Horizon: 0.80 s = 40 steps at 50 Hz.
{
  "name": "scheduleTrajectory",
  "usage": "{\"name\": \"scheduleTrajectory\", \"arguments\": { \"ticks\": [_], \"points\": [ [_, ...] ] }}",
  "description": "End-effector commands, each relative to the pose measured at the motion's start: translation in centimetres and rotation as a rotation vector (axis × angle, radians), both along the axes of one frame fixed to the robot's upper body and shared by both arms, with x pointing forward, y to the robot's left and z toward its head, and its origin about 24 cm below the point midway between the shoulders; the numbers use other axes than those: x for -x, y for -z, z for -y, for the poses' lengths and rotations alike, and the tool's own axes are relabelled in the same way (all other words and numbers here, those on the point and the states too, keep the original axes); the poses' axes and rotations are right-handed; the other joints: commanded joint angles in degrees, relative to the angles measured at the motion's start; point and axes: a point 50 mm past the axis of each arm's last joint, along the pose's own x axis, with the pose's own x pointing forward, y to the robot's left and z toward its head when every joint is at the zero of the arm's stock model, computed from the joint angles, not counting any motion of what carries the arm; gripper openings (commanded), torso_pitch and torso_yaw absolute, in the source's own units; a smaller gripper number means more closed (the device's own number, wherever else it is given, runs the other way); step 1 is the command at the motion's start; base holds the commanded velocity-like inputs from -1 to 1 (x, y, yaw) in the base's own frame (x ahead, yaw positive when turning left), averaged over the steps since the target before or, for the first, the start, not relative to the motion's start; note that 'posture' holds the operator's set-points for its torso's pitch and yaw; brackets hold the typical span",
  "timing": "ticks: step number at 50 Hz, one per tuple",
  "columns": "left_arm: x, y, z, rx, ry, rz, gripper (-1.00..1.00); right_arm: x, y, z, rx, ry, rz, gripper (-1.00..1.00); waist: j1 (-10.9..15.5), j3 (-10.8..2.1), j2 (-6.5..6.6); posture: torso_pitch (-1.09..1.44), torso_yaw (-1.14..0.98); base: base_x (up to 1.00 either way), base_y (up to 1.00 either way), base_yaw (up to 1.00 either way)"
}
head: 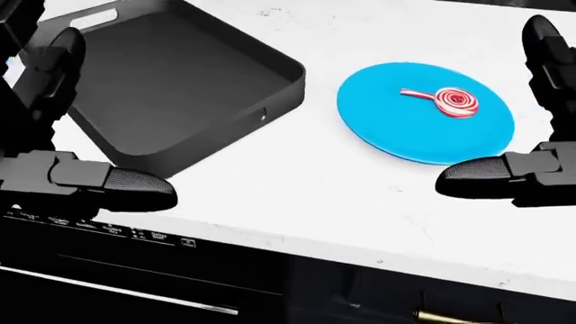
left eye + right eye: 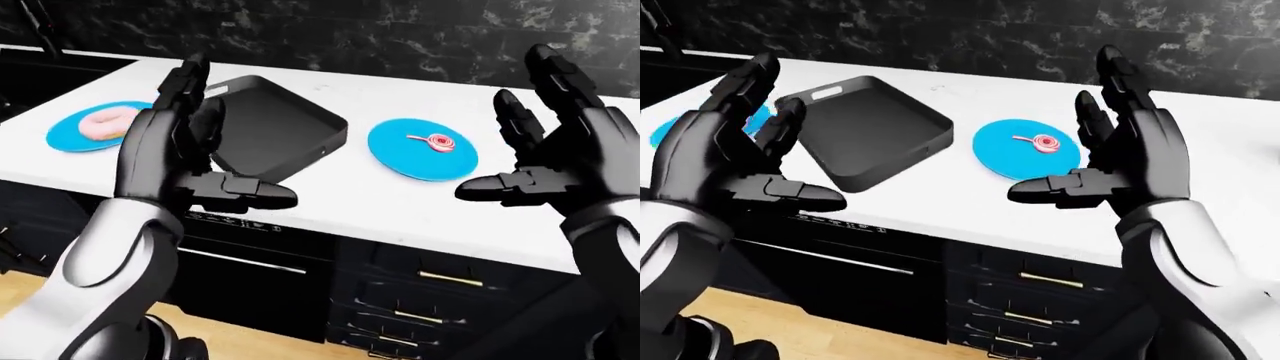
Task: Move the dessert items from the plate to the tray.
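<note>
Left hand point(image 2: 190, 161) raised at nine o'clock of the left-eye view, fingers spread wide, thumb jutting toward three o'clock, holding nothing. Right hand point(image 2: 545, 161) mirrored at three o'clock, equally splayed and empty. Between them, on the white counter point(image 1: 297, 196), a black tray point(image 1: 171, 101) toward ten o'clock of the head view, sitting askew. Well apart from it, toward two o'clock, a blue plate point(image 1: 426, 121) bearing a red-and-white swirl lollipop point(image 1: 450, 99), stick pointing to nine o'clock. Near nine o'clock of the left-eye view, beyond the tray, a second blue plate point(image 2: 75, 135) carrying a pink donut point(image 2: 105, 124). Below the counter edge, dark drawers with brass handles point(image 2: 450, 279).
</note>
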Motion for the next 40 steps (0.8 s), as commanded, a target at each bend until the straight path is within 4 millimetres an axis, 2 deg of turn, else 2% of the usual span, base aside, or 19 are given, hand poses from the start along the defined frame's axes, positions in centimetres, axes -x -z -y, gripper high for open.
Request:
{"name": "scheduleTrajectory", "arguments": {
  "ticks": [1,2,3,4,6,10,13,15,21,22,23,25,27,29,31,33,34,36,40],
  "points": [
    [0.3,-0.9,0.4,-0.001,0.022,0.056,1.00,0.4,-1.1,0.3,0.004,0.020,0.065,1.00,-0.2,-0.86,-0.76,0.00,0.00,0.43,0.00,0.00],
    [0.3,-0.9,0.4,0.000,0.022,0.057,1.00,0.4,-1.2,0.3,0.006,0.021,0.066,1.00,-0.3,-1.61,-2.80,0.00,0.00,0.41,0.00,0.00],
    [0.3,-0.9,0.4,-0.001,0.023,0.058,1.00,0.4,-1.1,0.3,0.011,0.021,0.066,1.00,-1.0,-0.70,-1.30,0.00,0.00,0.26,0.00,0.00],
    [0.3,-0.9,0.4,0.000,0.023,0.058,1.00,0.4,-1.1,0.4,0.010,0.021,0.070,1.00,-0.5,-0.66,-2.24,0.00,0.00,0.12,0.00,0.00],
    [0.2,-1.0,0.4,-0.002,0.023,0.060,1.00,0.5,-1.3,0.4,0.007,0.021,0.076,1.00,-0.6,-0.29,-2.02,0.00,0.00,0.02,0.00,0.00],
    [0.3,-1.2,0.3,-0.003,0.022,0.065,1.00,0.5,-1.5,0.4,0.006,0.019,0.083,1.00,-1.0,0.76,-0.46,0.00,0.00,0.00,0.00,0.00],
    [0.3,-1.5,0.1,-0.004,0.022,0.070,1.00,0.5,-1.7,0.5,0.007,0.018,0.083,1.00,-1.6,-0.02,2.89,0.00,0.00,0.00,0.00,0.00],
    [0.4,-1.7,0.1,-0.004,0.022,0.073,1.00,0.5,-1.8,0.5,0.007,0.018,0.085,1.00,-1.9,-0.22,1.78,0.00,0.00,0.00,0.00,0.00],
    [0.6,-2.6,0.1,-0.009,0.023,0.086,1.00,0.6,-2.5,0.8,0.008,0.026,0.084,1.00,-1.5,-0.89,1.20,0.00,0.00,0.00,0.00,0.00],
    [0.7,-2.7,0.1,-0.009,0.023,0.088,1.00,0.6,-2.6,0.8,0.012,0.029,0.080,1.00,-1.4,-2.33,1.31,0.00,0.00,0.05,0.00,0.00],
    [0.7,-2.8,0.1,-0.010,0.024,0.090,1.00,0.5,-2.6,0.8,0.011,0.030,0.080,1.00,-1.0,-2.38,1.32,0.00,0.00,0.23,0.00,0.00],
    [0.7,-2.8,0.1,-0.011,0.025,0.091,1.00,0.6,-2.8,0.8,0.015,0.029,0.082,1.00,-0.6,0.18,2.24,0.00,0.00,0.30,-0.03,0.00],
    [0.7,-2.9,0.0,-0.012,0.024,0.092,1.00,0.5,-2.9,0.7,0.017,0.026,0.084,1.00,-0.5,0.36,2.93,0.00,0.00,0.31,-0.03,0.00],
    [0.7,-3.0,0.0,-0.012,0.025,0.094,1.00,0.4,-3.0,0.7,0.019,0.025,0.085,1.00,-0.5,0.57,2.23,0.00,0.00,0.31,-0.02,0.00],
    [0.7,-2.9,0.1,-0.013,0.027,0.093,1.00,0.4,-3.2,0.6,0.017,0.020,0.087,1.00,-0.6,1.60,0.06,0.00,0.00,0.19,0.00,0.00],
    [0.7,-3.0,0.1,-0.011,0.027,0.095,1.00,0.4,-3.2,0.6,0.019,0.021,0.088,1.00,-1.3,0.12,-2.71,0.00,0.00,0.00,0.00,0.00],
    [0.8,-3.0,0.1,-0.011,0.028,0.095,1.00,0.4,-3.2,0.7,0.019,0.023,0.085,1.00,-1.2,0.83,-0.93,0.00,0.00,0.00,0.00,0.00],
    [0.8,-2.9,0.0,-0.010,0.027,0.095,1.00,0.4,-3.1,0.6,0.016,0.022,0.082,1.00,-1.2,0.07,-0.88,0.00,0.00,0.00,0.00,0.00],
    [0.9,-3.1,-0.1,-0.009,0.025,0.098,1.00,0.3,-3.3,0.5,0.023,0.018,0.078,1.00,-1.7,-0.05,1.46,0.00,0.00,0.00,0.00,0.00]
  ]
}}
